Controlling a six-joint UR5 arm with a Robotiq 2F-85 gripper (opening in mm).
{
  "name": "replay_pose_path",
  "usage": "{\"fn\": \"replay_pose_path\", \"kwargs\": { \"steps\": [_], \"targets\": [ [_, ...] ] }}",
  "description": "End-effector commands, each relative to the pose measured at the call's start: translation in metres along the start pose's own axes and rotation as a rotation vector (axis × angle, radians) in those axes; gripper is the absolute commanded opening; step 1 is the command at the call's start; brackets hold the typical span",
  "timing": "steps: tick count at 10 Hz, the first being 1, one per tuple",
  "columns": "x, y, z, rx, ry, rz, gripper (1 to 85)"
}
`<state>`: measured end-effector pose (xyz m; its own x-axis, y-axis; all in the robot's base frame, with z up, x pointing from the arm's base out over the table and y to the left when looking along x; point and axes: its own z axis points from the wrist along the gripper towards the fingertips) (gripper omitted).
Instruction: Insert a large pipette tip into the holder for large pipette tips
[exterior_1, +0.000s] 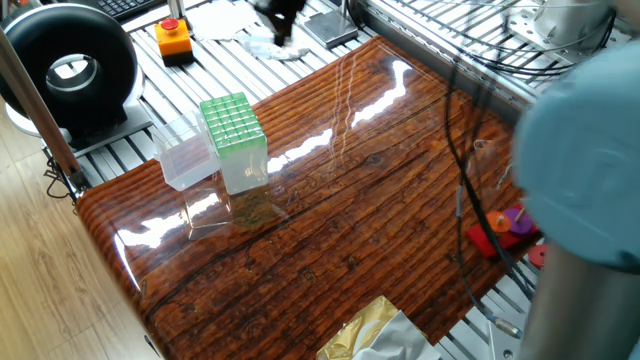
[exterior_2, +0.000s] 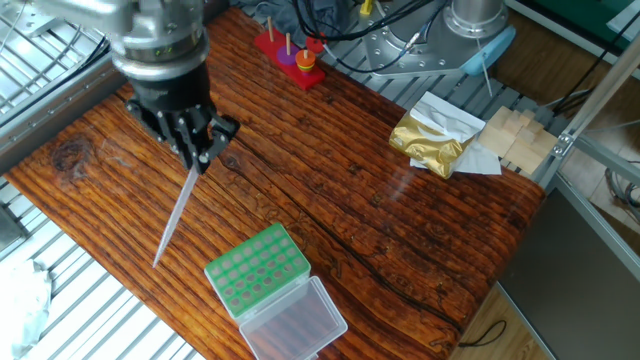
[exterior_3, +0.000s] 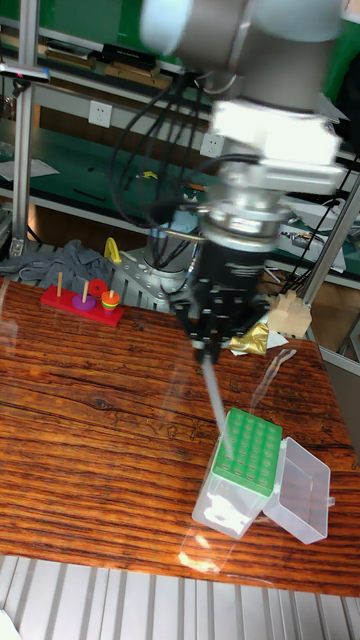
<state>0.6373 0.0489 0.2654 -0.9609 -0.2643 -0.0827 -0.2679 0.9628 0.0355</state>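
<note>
My gripper (exterior_2: 200, 157) is shut on the upper end of the large pipette tip (exterior_2: 178, 212), a slim whitish tube that slants down to the left above the table. The holder for large pipette tips (exterior_2: 258, 268) is a clear box with a green grid top, and its clear lid (exterior_2: 296, 322) lies open beside it. In the other fixed view the tip's point ends left of the holder and apart from it. The tall fixed view shows the gripper (exterior_3: 207, 347) above the holder (exterior_3: 246, 448), with the pipette tip (exterior_3: 216, 405) pointing down toward the green top. In one fixed view the gripper (exterior_1: 279, 17) is blurred at the far edge, beyond the holder (exterior_1: 233, 128).
A red peg toy (exterior_2: 291, 55) stands at the table's far end. A gold foil bag (exterior_2: 430, 140) and wooden blocks (exterior_2: 515, 135) lie at one side. An orange button box (exterior_1: 173, 37) and a black round device (exterior_1: 70, 70) sit off the table. The arm (exterior_1: 580, 160) and cables fill the right.
</note>
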Motion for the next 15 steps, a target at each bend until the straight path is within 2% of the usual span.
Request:
{"fn": "replay_pose_path", "kwargs": {
  "steps": [1,2,3,4,5,7,9,10,12,14,15],
  "targets": [
    [-0.021,0.038,-0.010,-0.008,0.030,0.019,1.0],
    [-0.021,0.043,-0.008,-0.003,0.027,0.027,1.0],
    [-0.017,0.051,-0.006,-0.028,0.020,0.039,1.0],
    [-0.009,0.054,-0.001,-0.036,0.026,0.048,1.0],
    [-0.002,0.049,0.003,-0.005,0.048,0.044,1.0],
    [0.014,0.047,0.004,0.012,0.113,0.034,1.0],
    [0.018,0.042,0.010,0.049,0.164,0.025,1.0],
    [0.023,0.045,0.011,0.047,0.198,0.033,1.0],
    [0.046,0.043,0.002,0.072,0.297,0.027,1.0],
    [0.068,0.044,-0.004,0.069,0.385,0.040,1.0],
    [0.074,0.053,-0.004,0.041,0.407,0.054,1.0]
  ]
}}
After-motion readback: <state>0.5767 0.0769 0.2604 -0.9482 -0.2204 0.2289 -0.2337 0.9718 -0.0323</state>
